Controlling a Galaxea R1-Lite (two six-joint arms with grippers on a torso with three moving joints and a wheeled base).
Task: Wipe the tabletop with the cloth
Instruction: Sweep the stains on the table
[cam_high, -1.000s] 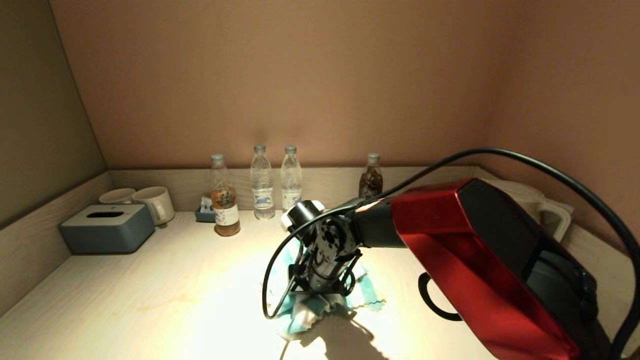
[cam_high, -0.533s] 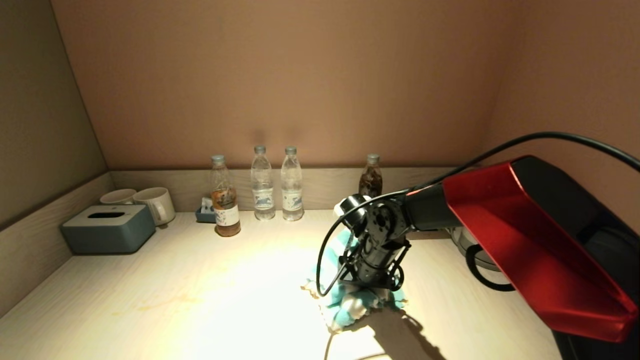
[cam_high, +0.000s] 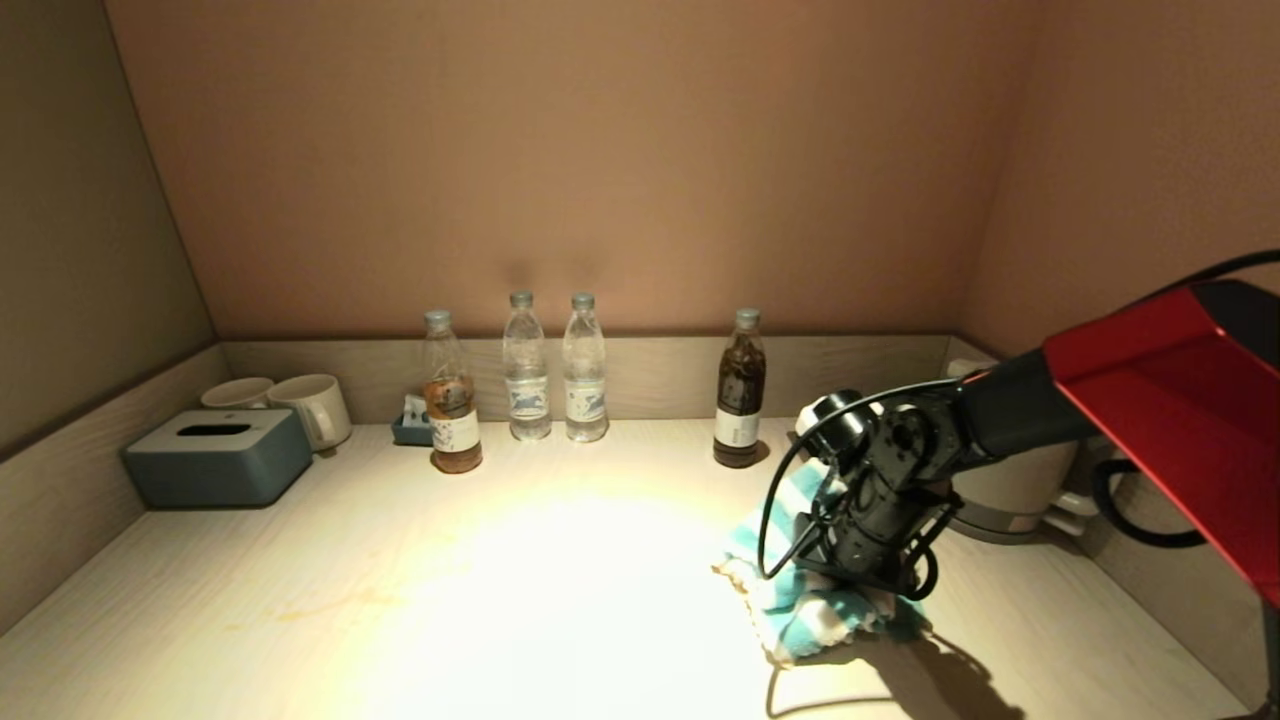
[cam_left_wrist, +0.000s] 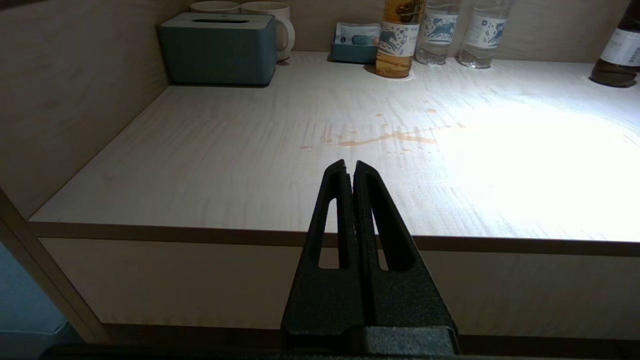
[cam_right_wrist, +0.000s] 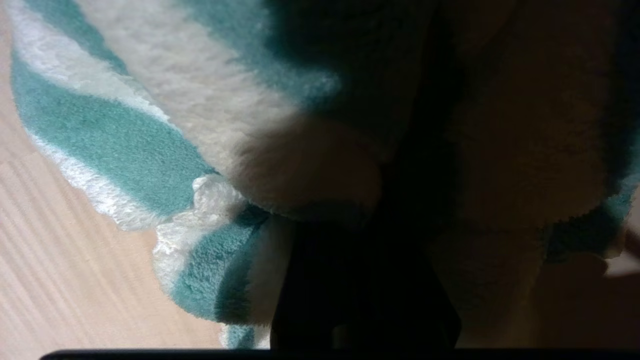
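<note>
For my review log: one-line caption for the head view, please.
Right gripper presses the striped cloth onto the tabletop beside the kettle, below four bottles.

Fluffy terry cloth (cam_high: 800, 605) lies on the matt, wood-grain tabletop (cam_high: 400, 580).

Right pincer (cam_high: 858, 585): fingertips buried in the cloth (cam_high: 800, 600), closed on it; dark in the wrist view. Kettle (cam_high: 1010, 485) at 3 o'clock of the desk (cam_high: 400, 600): partly masked by the arm. Bottle labels: too small to read.
</note>
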